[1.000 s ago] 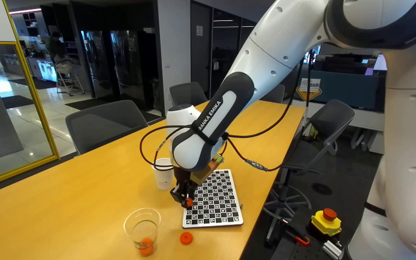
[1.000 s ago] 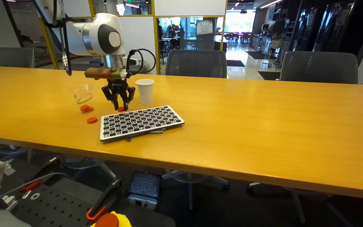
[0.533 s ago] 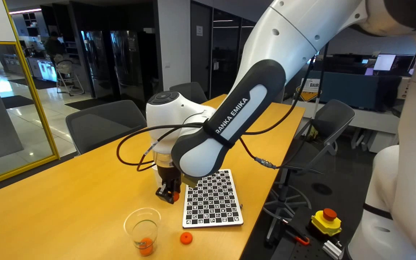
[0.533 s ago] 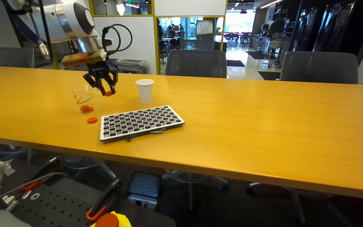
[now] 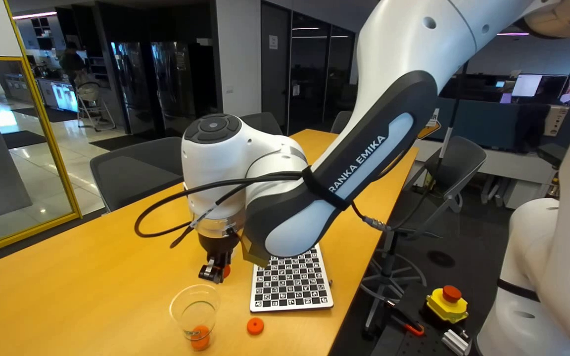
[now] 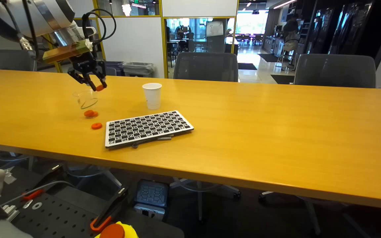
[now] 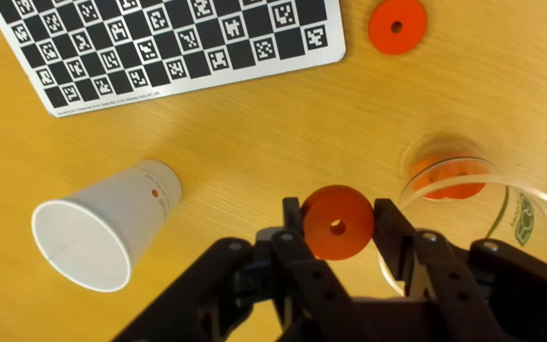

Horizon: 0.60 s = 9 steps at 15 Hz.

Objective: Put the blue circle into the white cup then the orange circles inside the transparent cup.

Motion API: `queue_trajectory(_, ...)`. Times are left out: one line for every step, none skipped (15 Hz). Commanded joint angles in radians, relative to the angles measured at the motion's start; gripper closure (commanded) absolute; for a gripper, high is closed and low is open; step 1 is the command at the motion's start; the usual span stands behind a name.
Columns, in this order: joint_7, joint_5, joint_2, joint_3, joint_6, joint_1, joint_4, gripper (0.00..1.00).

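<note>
Stretching out beneath the gripper (image 7: pixel 336 218), one table (image 6: pixel 276 132), and it's a long one, yellow-brown with a fine wood grain. Above it, one arm (image 5: pixel 364 153), smooth white shells, black cuffs, the gripper at its end. Beyond the fingertips, upper left in the wrist view, one checkered board (image 7: pixel 169 47): thin, flat, black and white, with patterned squares. On to the one gripper: black, jointed, its two fingers clamped on opposite edges of an orange circle (image 7: pixel 337 209), up off the table! Two cups now, both upright. The white cup (image 7: pixel 131 204), left of the gripper in the wrist view: opaque, paper-like, tapered, round-lipped. The transparent cup (image 7: pixel 515 213), near the gripper and to its right there, partly hidden behind a finger: clear, wide-mouthed, green print on the wall. And the smallest, orange circles, four of them that I can count: the gripped one, smooth, holed at the centre; another orange circle (image 7: pixel 397 42), holed too, on the table, past the fingertips at upper right; and two more orange circles (image 7: pixel 458 192) overlapping low inside the transparent cup, seen through its wall.
</note>
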State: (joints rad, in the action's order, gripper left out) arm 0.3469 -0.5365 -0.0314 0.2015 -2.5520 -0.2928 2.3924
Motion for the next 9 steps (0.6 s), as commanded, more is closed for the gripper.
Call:
queue_trajectory(-0.055,0.0,0.032,0.028,-0.065,0.005,0.027,0.76)
queue_trajectory(-0.073,0.003,0.03,0.034,-0.085,0.005,0.028,0.76)
queue_trajectory(-0.092,0.008,0.028,0.038,-0.104,0.006,0.03,0.76)
queue_trajectory(-0.111,0.013,0.026,0.041,-0.121,0.006,0.03,0.76)
queue_trajectory(-0.14,0.023,0.022,0.044,-0.138,0.005,0.031,0.76)
queue_trajectory(-0.165,0.034,0.021,0.047,-0.151,0.006,0.032,0.76)
queue_trajectory(-0.2,0.052,0.016,0.049,-0.165,0.005,0.033,0.76)
queue_trajectory(-0.25,0.084,0.01,0.053,-0.176,0.005,0.034,0.76)
queue_trajectory(-0.291,0.111,0.006,0.055,-0.187,0.006,0.037,0.76)
